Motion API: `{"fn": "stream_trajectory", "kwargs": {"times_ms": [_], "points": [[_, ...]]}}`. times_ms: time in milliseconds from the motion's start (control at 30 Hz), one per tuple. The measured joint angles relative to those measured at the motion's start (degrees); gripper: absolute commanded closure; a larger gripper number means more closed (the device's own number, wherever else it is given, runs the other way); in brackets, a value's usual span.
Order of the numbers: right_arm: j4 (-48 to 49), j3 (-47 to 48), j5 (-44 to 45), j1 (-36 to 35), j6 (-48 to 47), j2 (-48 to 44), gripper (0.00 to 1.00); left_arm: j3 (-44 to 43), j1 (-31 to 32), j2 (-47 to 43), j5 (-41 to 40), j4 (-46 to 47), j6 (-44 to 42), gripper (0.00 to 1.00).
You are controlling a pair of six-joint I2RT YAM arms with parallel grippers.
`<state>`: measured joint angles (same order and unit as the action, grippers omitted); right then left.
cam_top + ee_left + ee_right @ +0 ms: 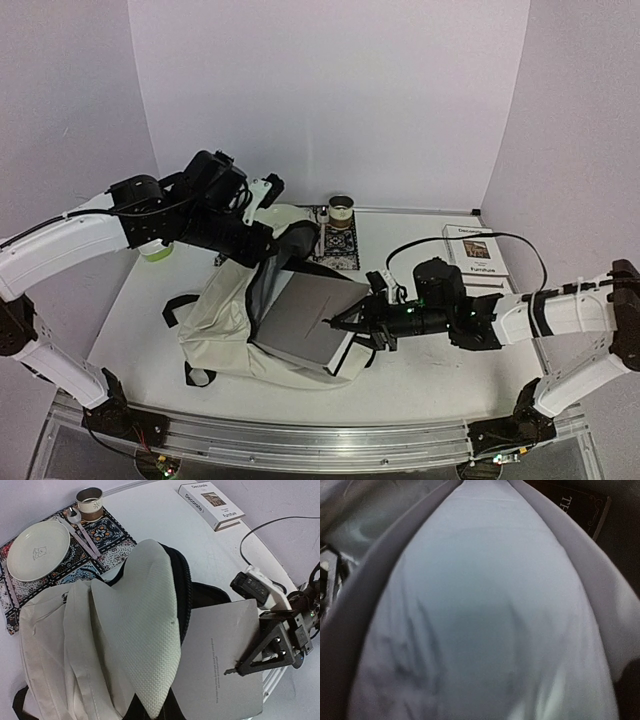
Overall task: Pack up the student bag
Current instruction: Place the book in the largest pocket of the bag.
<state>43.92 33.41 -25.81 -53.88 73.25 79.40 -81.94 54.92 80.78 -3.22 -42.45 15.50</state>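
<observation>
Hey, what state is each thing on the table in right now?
student bag: open, flap held up
grey book: tilted, partly inside the bag
left gripper: shut on the bag's flap
right gripper: shut on grey book
plate: empty
cup: upright
Decorate book: closed, lying flat

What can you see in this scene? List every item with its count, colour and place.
student bag: one, cream with black trim, table centre, mouth open
grey book: one, grey, partly inside the bag's mouth
white book: one, white, back right of table
placemat: one, dark patterned, behind the bag
plate: one, cream, on the placemat
cup: one, brown and cream, at the placemat's far corner
cutlery: at least two pieces, pale, beside the plate
green object: one, pale green, mostly hidden under left arm
table: one, white
left tool: one, black, gripping the bag's flap
right tool: one, black, clamped on the grey book's edge
</observation>
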Motion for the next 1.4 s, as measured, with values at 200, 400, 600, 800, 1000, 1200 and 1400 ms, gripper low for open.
{"fn": "stream_trajectory", "kwargs": {"times_ms": [200, 400, 600, 800, 1000, 1200, 1400], "points": [[6.47, 0.76, 3.82, -1.3, 2.04, 5.24, 0.64, 2.0, -0.19, -1.94, 4.25, 2.45, 1.06, 1.0], [9.09, 6.48, 4.28, -1.45, 2.62, 12.8, 0.61, 3.14, -0.22, -2.88, 8.2, 3.86, 1.02, 1.0], [9.25, 11.93, 4.18, -1.45, 2.2, 18.48, 0.57, 6.59, -0.22, -5.45, 10.69, 5.07, 1.03, 1.0], [8.16, 15.78, 4.34, -1.45, 0.86, 22.88, 0.49, 9.34, -0.22, -8.43, 13.94, 5.46, 1.08, 1.0], [3.36, 19.2, 5.45, -1.42, -2.43, 25.73, 0.32, 11.87, -0.22, -9.24, 14.63, 5.72, 2.28, 1.0], [-4.89, 21.82, 6.3, -1.44, -7.62, 25.82, 0.04, 13.5, -0.22, -12.26, 9.1, 6.09, 5.23, 1.0], [-14.64, 22.27, 8.11, -1.61, -12.77, 23.98, 0.02, 14.1, -0.22, -12.38, 3.57, 7.08, 7.35, 1.0]]}}
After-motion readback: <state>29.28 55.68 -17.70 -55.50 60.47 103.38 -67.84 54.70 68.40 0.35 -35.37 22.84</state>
